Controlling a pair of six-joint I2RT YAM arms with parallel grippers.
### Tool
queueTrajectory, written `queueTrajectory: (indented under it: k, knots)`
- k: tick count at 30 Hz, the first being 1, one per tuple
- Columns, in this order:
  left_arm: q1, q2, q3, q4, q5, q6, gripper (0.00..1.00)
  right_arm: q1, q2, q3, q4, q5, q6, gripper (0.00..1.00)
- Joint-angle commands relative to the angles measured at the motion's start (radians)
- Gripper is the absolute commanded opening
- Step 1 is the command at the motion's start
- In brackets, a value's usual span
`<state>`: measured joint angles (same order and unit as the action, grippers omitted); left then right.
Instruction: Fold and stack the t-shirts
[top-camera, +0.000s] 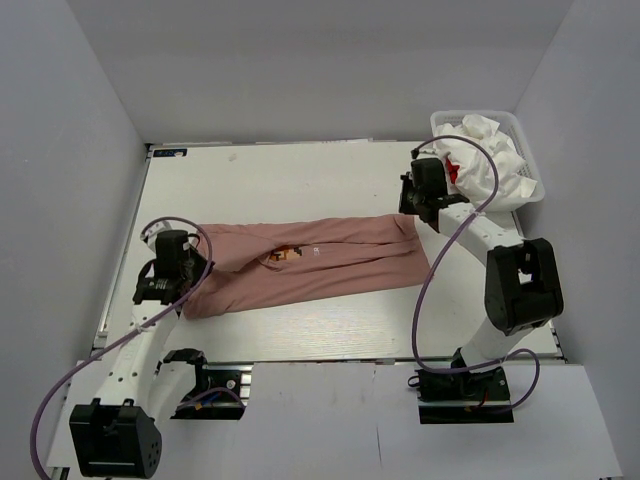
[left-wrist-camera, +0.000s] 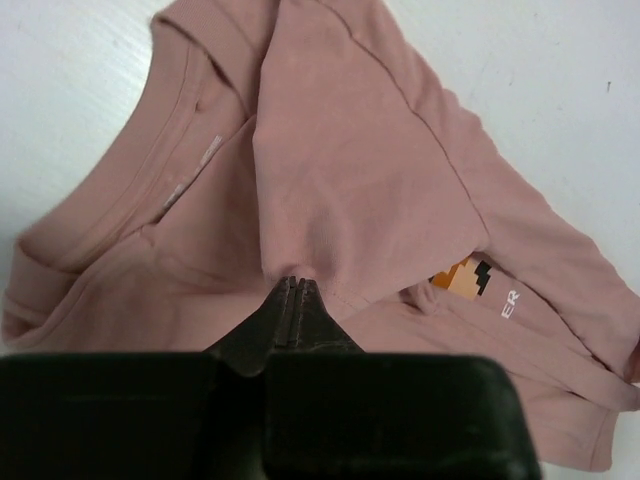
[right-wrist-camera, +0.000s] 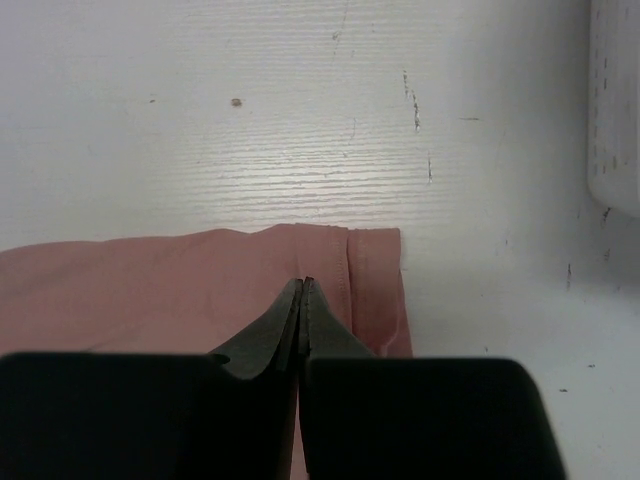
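- Lying across the middle of the table (top-camera: 300, 180): pink shirt (top-camera: 330, 270), folded into a long band. You find the white shirts (top-camera: 495, 165) heaped in the basket (top-camera: 522, 128) at the far right corner.
- Handling: light, limp, soft cloth that sags and creases. You should take it by its edges or corners, both ends together.
- Axis: runs left to right, with the collar (left-wrist-camera: 170, 150) toward the left arm and the hem (right-wrist-camera: 375, 280) toward the right.
- Left gripper (left-wrist-camera: 290, 285): pressed together, pinching a raised fold just below the collar.
- Right gripper (right-wrist-camera: 303, 285): pressed together at the hem. You cannot tell whether cloth is caught.
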<state>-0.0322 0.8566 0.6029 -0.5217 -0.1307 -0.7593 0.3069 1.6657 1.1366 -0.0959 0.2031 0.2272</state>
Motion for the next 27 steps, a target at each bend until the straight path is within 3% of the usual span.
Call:
queueTrajectory:
  k: [1, 3, 4, 6, 7, 8, 9, 13, 20, 27]
  knots:
    - [0.000, -0.040, -0.023, -0.049, 0.020, -0.055, 0.00, -0.005, -0.049, -0.023, 0.039, 0.025, -0.015, 0.00]
    - [0.000, -0.041, -0.032, -0.104, 0.020, -0.069, 0.00, -0.002, -0.053, -0.028, 0.038, 0.022, -0.015, 0.00]
    - [0.000, -0.041, -0.032, -0.122, 0.020, -0.069, 0.25, -0.002, -0.055, -0.037, 0.038, 0.022, -0.014, 0.00]
    - [0.000, -0.031, -0.023, -0.168, 0.002, -0.083, 0.44, -0.003, -0.055, -0.041, 0.038, 0.028, -0.005, 0.00]
    - [0.000, -0.031, -0.023, -0.205, -0.007, -0.083, 0.88, -0.003, -0.055, -0.047, 0.041, 0.035, 0.003, 0.15]
    - [0.000, -0.031, -0.011, -0.221, -0.020, -0.092, 1.00, -0.005, -0.055, -0.043, 0.033, 0.035, 0.004, 0.30]
    - [0.000, -0.031, -0.011, -0.230, -0.020, -0.092, 1.00, -0.003, -0.057, -0.041, 0.025, 0.032, -0.003, 0.44]
    - [0.000, -0.011, 0.026, -0.166, -0.001, -0.101, 1.00, -0.006, -0.050, -0.041, -0.007, 0.029, 0.004, 0.60]
    - [0.000, 0.148, 0.044, 0.136, 0.149, -0.083, 1.00, -0.008, 0.026, -0.031, -0.027, 0.007, 0.006, 0.58]
    - [0.000, 0.524, 0.150, 0.295, 0.223, -0.083, 1.00, -0.003, 0.191, 0.075, -0.074, 0.033, -0.020, 0.58]
